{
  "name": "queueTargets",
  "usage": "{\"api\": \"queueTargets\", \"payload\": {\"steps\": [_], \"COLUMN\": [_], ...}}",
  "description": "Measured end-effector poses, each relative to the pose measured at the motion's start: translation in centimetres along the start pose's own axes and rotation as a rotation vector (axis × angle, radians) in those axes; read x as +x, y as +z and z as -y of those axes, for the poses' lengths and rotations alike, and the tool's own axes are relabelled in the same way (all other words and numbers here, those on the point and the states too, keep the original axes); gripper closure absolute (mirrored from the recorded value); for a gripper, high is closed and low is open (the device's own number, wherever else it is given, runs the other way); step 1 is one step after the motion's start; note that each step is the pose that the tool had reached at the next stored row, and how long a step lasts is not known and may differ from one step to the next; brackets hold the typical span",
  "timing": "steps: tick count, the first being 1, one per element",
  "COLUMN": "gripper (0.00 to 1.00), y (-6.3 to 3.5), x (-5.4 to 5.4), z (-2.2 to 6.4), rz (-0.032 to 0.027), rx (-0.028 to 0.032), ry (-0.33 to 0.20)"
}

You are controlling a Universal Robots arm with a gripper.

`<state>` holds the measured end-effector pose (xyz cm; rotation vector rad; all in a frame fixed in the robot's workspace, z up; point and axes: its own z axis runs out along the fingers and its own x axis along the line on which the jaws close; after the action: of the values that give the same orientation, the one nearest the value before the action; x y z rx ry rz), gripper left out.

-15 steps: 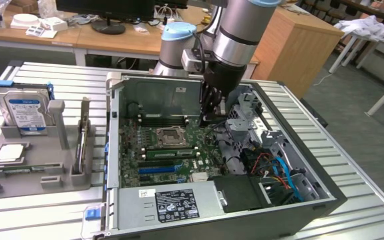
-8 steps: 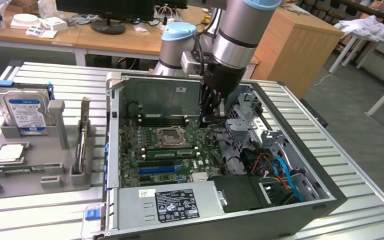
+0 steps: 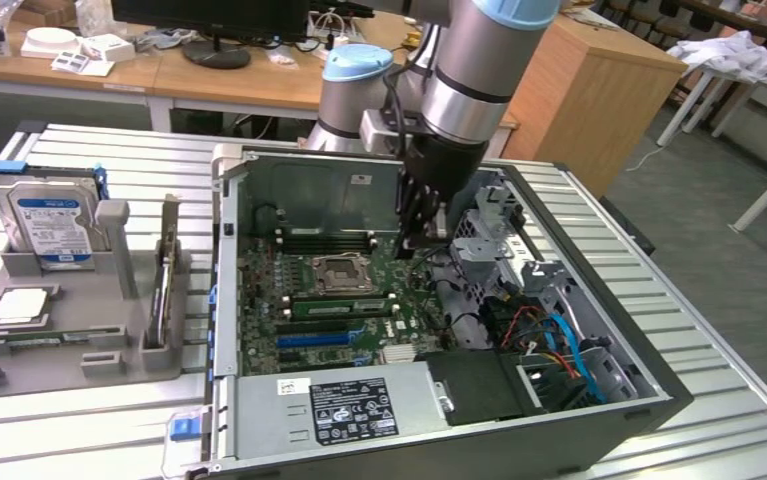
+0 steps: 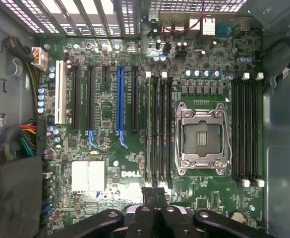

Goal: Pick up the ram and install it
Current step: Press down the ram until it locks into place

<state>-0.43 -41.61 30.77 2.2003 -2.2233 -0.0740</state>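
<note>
The gripper (image 3: 417, 248) is held with its fingers together and empty, low over the motherboard (image 4: 110, 124), as suits pressing rather than grasping. The ram (image 3: 336, 305) is seen standing in a slot beside the processor socket (image 3: 343, 272), apparently seated.

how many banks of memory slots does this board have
2. One bank lies between the processor socket and the blue card slot; the other bank lies on the socket's opposite side, near the case wall. None seem hidden.
</note>
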Motion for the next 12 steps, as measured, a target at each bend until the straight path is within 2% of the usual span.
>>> {"api": "queueTargets", "payload": {"steps": [12], "gripper": [0.89], "y": [1.05], "x": [0.03], "z": [0.04], "rz": [0.0000], "rx": [0.0000], "ry": [0.000]}}
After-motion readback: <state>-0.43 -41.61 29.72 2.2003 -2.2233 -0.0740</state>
